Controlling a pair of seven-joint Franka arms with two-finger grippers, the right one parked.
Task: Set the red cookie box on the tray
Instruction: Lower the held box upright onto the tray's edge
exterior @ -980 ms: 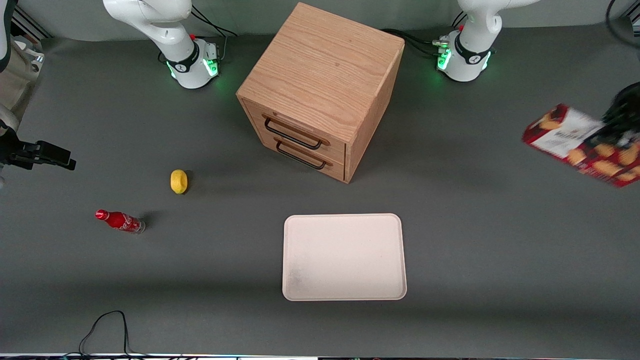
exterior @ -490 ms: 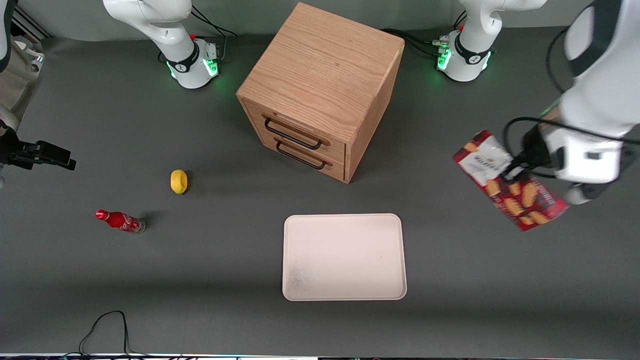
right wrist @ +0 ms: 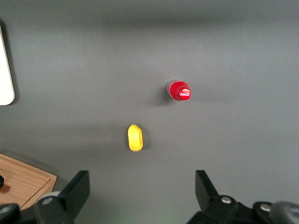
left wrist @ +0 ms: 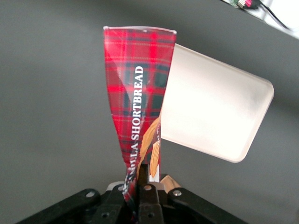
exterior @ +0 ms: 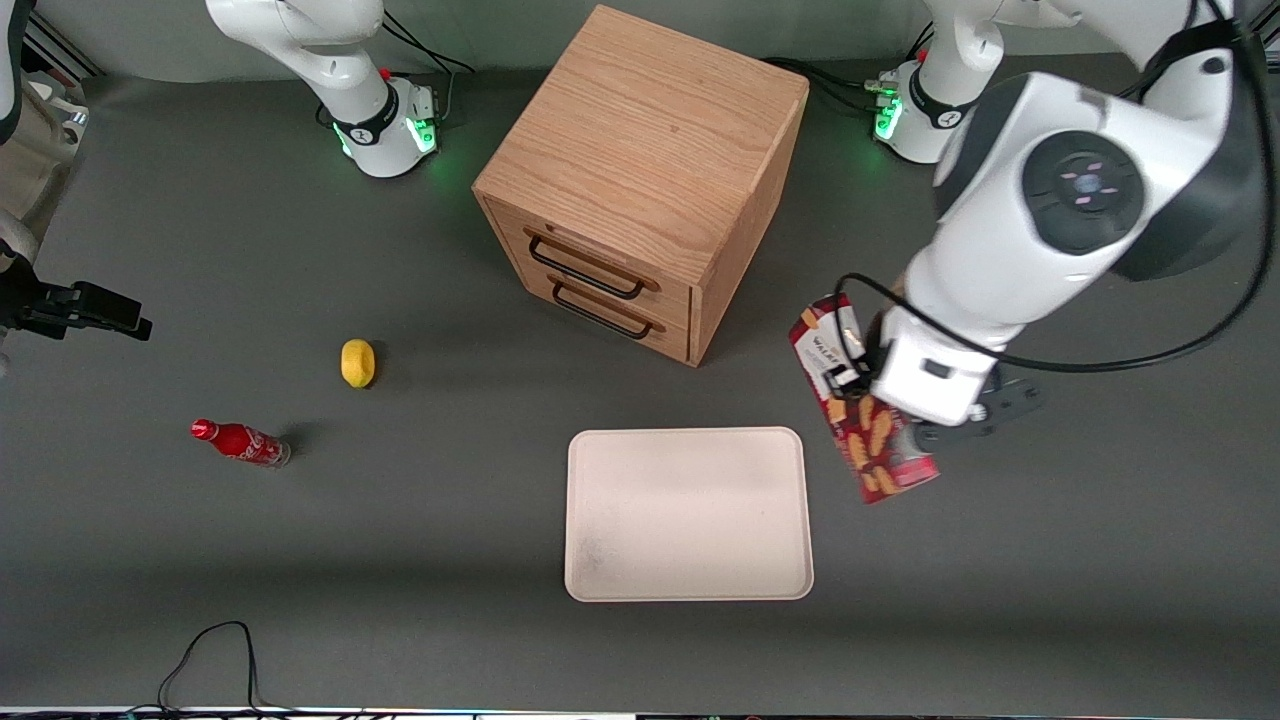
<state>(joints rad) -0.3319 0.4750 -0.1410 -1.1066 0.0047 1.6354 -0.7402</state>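
The long dark-red cardboard cookie box [exterior: 862, 405] hung in the air just beside the flat cream-white tray [exterior: 688, 514], toward the working arm's end of the desk. The hand [left wrist: 142, 184] was clamped shut on its middle. The thin carton looked light but crushable; its walls appeared pinched inward there. The arm's wrist hid part of the grip in the front view.
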